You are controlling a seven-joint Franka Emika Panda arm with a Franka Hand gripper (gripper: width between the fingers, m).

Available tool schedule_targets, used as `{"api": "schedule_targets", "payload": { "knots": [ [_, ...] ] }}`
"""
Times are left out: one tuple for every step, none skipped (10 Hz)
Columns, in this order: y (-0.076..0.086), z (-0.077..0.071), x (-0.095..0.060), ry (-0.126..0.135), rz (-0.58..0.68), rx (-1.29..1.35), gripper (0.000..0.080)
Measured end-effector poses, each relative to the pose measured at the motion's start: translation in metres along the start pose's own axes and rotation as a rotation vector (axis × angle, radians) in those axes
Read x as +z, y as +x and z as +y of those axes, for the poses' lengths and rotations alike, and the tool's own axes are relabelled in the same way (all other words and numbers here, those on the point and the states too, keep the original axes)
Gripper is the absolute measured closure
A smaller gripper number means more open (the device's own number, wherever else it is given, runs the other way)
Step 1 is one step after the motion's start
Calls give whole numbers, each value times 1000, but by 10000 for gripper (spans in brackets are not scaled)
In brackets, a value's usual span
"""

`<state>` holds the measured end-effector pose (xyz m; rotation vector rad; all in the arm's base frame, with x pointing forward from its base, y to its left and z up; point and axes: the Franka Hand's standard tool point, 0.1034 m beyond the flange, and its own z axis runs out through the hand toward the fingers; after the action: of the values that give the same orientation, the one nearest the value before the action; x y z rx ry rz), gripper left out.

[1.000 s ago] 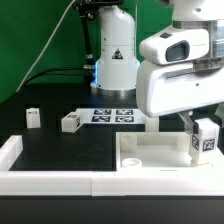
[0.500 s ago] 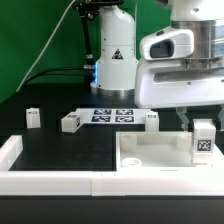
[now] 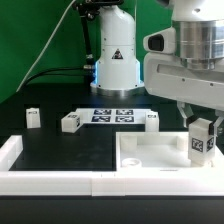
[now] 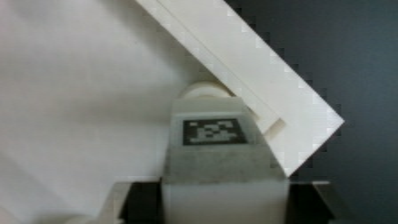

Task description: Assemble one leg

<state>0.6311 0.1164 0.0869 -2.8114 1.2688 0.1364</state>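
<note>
My gripper (image 3: 203, 128) is shut on a leg (image 3: 203, 143), a small white post with a square marker tag on its face. It holds the leg upright over the right corner of the large white tabletop (image 3: 150, 155), which lies with its raised rim up. In the wrist view the leg (image 4: 217, 140) points at the inner corner of the tabletop's rim (image 4: 267, 75), and my gripper (image 4: 217, 200) grips it from both sides. I cannot tell whether the leg's lower end touches the tabletop.
Three more legs lie on the black table: one at the exterior view's left (image 3: 33, 117), one (image 3: 70, 122) beside the marker board (image 3: 113, 115), one (image 3: 151, 120) to the board's right. A white rail (image 3: 10, 155) runs along the front left.
The wrist has turned over the last second while the leg stayed over the tabletop's right corner, shifting only slightly.
</note>
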Motion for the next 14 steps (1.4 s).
{"api": "schedule_targets", "payload": {
  "knots": [
    [0,0,0,1,-1,118,508],
    [1,0,0,3,-4,209,508],
    [0,0,0,2,-3,298,508],
    [-2,-1,0,1,-1,416,508],
    [-3,-2,0,0,2,493,508],
    [-3,-2,0,1,1,547,508],
    [-4,-3,1,3,-4,607,508],
    [-4,-3,1,3,-4,588,440],
    [-5,-3,1,3,-4,519,267],
    [-5,-3,1,2,-4,486,267],
    [-8,-4,2,1,-3,381,174],
    [-10,-5,4,4,-2,231,156],
    [-11,-5,5,3,-3,110,156],
    [-12,-6,5,3,-2,17,151]
  ]
}}
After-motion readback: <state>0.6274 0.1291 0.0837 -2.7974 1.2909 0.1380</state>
